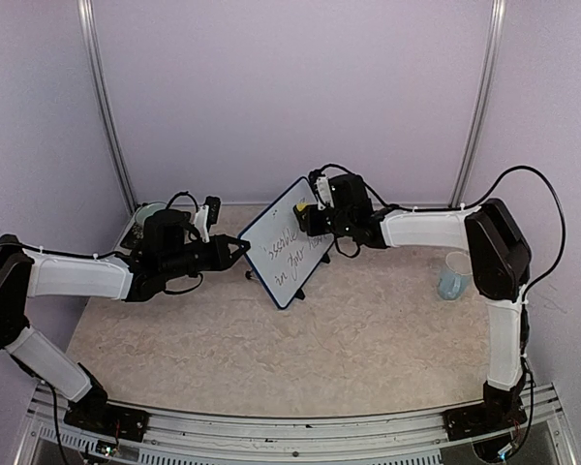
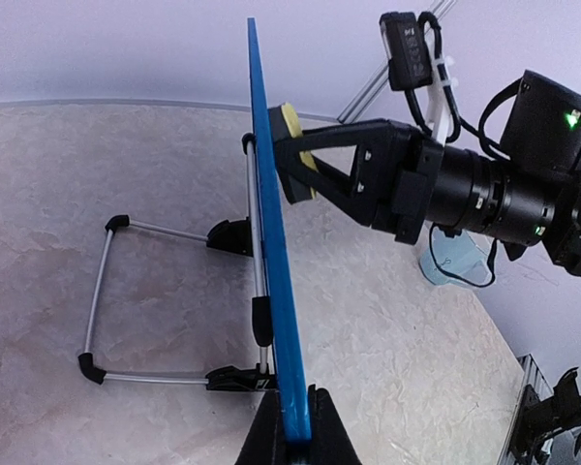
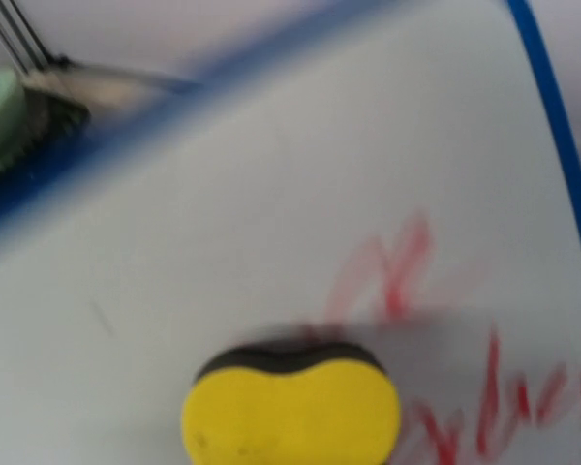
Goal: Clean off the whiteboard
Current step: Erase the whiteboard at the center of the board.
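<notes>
Whiteboard (image 1: 289, 254): stood tilted on marbled beige table (image 1: 387, 339); glossy white face, thin rounded blue frame, red scrawl.
Left gripper (image 2: 292, 438): clamped tight on whiteboard's blue edge.
Right gripper (image 2: 295, 167): closed around yellow peanut-shaped sponge (image 3: 290, 412), pressed against whiteboard's face.

Robot lab test cell: my left arm (image 1: 77, 276), right arm (image 1: 426, 230) bolted to aluminium rail (image 1: 290, 428) at marble-pattern tabletop (image 1: 368, 339); bare lilac walls (image 1: 290, 87), metal posts (image 1: 105, 116), loose cabling (image 1: 547, 189).
</notes>
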You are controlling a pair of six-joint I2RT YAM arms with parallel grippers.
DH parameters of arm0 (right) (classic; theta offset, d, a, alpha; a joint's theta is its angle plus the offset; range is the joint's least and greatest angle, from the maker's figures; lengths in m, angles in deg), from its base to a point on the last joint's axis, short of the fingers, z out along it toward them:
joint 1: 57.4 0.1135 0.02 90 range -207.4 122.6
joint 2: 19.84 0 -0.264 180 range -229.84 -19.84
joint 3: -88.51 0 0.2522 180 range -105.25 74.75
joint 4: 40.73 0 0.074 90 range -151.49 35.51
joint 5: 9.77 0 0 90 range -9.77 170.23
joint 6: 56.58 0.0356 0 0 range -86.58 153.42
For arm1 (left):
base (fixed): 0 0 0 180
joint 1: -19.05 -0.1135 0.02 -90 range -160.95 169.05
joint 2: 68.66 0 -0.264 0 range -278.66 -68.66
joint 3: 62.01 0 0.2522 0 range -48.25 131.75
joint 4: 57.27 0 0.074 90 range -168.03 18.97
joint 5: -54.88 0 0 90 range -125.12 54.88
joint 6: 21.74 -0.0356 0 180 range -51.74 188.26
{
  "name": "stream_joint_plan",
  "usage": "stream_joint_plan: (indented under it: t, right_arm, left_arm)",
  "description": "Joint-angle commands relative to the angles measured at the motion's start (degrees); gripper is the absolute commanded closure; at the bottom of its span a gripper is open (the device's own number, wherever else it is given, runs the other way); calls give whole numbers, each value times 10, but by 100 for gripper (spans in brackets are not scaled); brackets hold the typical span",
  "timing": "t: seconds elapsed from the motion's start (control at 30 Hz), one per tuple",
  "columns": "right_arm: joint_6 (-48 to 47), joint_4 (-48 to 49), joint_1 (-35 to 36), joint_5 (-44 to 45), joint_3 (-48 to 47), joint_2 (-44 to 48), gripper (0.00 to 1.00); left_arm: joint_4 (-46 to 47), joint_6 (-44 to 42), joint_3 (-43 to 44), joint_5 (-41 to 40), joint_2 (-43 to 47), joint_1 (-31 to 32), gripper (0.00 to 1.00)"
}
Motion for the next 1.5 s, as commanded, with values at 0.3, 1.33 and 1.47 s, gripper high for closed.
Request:
stream_joint_plan:
  t: [0.3,1.33,1.47]
  right_arm:
    - [0,-1,3,-8,11,-14,92]
    - [-15,-16,-9,3,-10,-14,92]
    - [-3,3,-12,3,40,-5,92]
  left_arm:
    - [4,4,-6,41,11,10,100]
    - [5,4,-6,39,9,10,100]
    - [5,3,-6,39,10,10,100]
